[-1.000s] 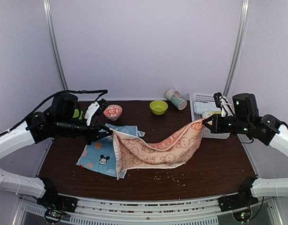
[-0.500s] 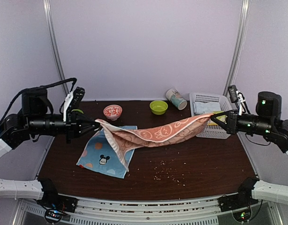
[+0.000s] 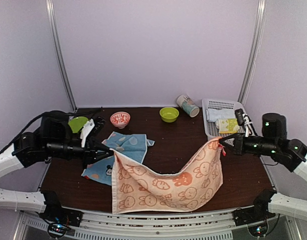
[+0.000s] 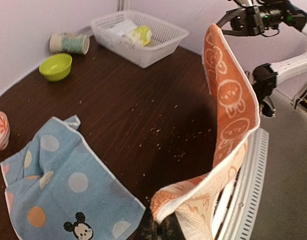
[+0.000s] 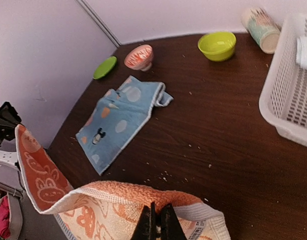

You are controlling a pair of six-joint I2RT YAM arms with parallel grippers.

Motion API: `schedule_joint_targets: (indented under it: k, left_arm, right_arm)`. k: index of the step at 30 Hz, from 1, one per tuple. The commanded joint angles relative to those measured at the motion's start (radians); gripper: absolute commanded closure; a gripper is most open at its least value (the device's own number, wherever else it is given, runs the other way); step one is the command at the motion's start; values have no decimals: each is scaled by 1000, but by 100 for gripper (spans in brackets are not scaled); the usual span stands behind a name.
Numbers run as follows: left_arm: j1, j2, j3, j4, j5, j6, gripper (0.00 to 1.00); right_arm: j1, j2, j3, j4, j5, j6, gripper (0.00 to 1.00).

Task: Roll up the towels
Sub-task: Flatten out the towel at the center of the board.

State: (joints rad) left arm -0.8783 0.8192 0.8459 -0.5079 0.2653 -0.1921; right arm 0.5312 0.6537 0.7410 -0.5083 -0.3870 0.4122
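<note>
- Top external: orange bunny-print cloth towel point(image 3: 166, 182) hangs spread between left gripper point(image 3: 108, 153) and right gripper point(image 3: 222, 141), both clenched on its upper corners; it is not rolled yet.
- Left wrist: light blue dotted Mickey towel point(image 4: 68, 190) lies rumpled and unrolled on the dark wooden table point(image 4: 143, 90); scattered crumbs point(image 4: 161, 131) lie on the free space beside it.
- Right wrist: white plastic basket point(image 5: 288, 95) and green bowl point(image 5: 217, 46) stand well clear.

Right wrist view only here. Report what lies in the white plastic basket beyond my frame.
Observer: The white plastic basket holds a yellow-green patterned roll beside a pale cloth roll.
Operator: Describe how the orange bunny-print cloth towel hangs.
Observer: Strung between the left end effector and right end effector, its lower hem reaches the dark brown table's near edge.
</note>
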Motion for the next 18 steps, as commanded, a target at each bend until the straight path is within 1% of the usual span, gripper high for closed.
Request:
schedule_joint_targets:
  k: [1,3,5,7,12,15,18]
  left_arm:
    - [122,145,-64,212,89,2,100]
    - [151,206,-67,288,90,-5,100]
    - [166,266,-58,338,42,-20,100]
    - [182,331,-47,376,32,-35,100]
    - [194,488,-2,385,-20,-36,100]
    - [196,524,-1,405,-55,-48,100]
    - [196,519,-13,416,-100,-55,100]
  right_arm:
    - [-68,131,-132,272,21,141,100]
    - [-111,202,-156,339,27,161,100]
    - [-151,275,-161,368,46,171,100]
    - [-182,351,-162,398,61,173,100]
    - [-204,496,-135,435,91,161,100]
    - [-203,540,-119,422,125,147,100]
    - [-203,537,-115,400,140,137,100]
